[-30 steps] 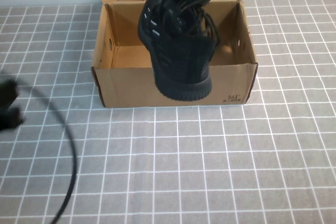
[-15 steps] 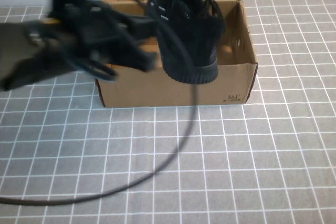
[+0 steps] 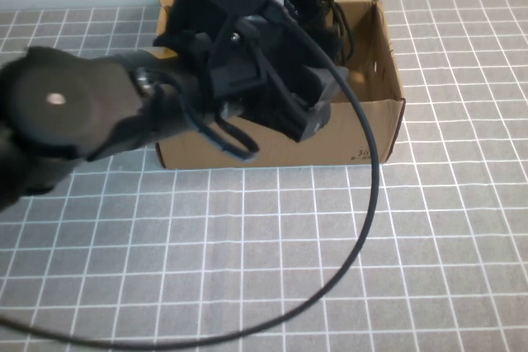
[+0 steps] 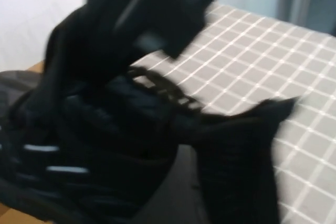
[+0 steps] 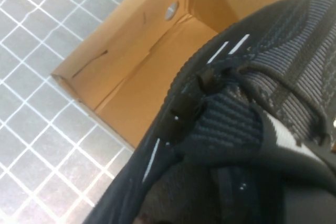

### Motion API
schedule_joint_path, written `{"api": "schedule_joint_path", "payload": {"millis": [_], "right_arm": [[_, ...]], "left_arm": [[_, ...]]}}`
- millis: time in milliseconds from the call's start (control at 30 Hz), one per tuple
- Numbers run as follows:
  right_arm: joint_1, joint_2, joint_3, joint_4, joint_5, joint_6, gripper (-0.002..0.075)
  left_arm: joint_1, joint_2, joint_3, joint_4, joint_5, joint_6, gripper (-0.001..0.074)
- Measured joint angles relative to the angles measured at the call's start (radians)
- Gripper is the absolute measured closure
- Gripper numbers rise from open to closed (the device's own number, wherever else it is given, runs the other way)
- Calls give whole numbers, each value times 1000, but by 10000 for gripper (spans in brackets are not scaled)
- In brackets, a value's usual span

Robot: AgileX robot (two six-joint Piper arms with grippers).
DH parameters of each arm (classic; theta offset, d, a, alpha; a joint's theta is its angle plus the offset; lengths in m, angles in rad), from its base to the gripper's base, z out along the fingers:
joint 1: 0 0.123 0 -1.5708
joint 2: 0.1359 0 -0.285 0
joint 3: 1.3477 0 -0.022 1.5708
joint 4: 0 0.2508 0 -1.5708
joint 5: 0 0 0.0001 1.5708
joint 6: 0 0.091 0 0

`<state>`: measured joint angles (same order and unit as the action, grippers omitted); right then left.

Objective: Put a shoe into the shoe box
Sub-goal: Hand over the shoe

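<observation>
the black mesh shoe (image 5: 247, 103), white side stripes showing, hangs over the open brown cardboard shoe box (image 3: 371, 133), which sits on the table with its flap raised.

Raised high view over shoe box (image 3: 363, 80); both wrist views close on shoe (image 5: 252, 98).

A table (image 3: 429, 245) covered by a grey surface ruled with a white square grid is seen in the high view. The shoe box (image 3: 363, 133), of brown corrugated cardboard, is set directly on it toward the far edge, its top open and its near wall partly hidden. In front of the shoe box, a black cable (image 3: 360, 228) is curved across the grid, and whether it is touching the surface cannot be told.
</observation>
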<state>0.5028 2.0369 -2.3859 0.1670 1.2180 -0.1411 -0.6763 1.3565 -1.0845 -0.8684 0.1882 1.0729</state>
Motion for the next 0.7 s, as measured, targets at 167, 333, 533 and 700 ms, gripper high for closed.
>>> {"api": "schedule_joint_path", "payload": {"millis": [167, 333, 533, 700], "right_arm": [[0, 0, 0, 12, 21, 0, 732], [0, 0, -2, 20, 24, 0, 732], [-2, 0, -2, 25, 34, 0, 732], [-2, 0, -20, 30, 53, 0, 732]], "left_arm": [[0, 82, 0, -8, -133, 0, 84], [0, 158, 0, -16, -204, 0, 80], [0, 182, 0, -19, -269, 0, 80], [0, 183, -2, -24, -314, 0, 119]]}}
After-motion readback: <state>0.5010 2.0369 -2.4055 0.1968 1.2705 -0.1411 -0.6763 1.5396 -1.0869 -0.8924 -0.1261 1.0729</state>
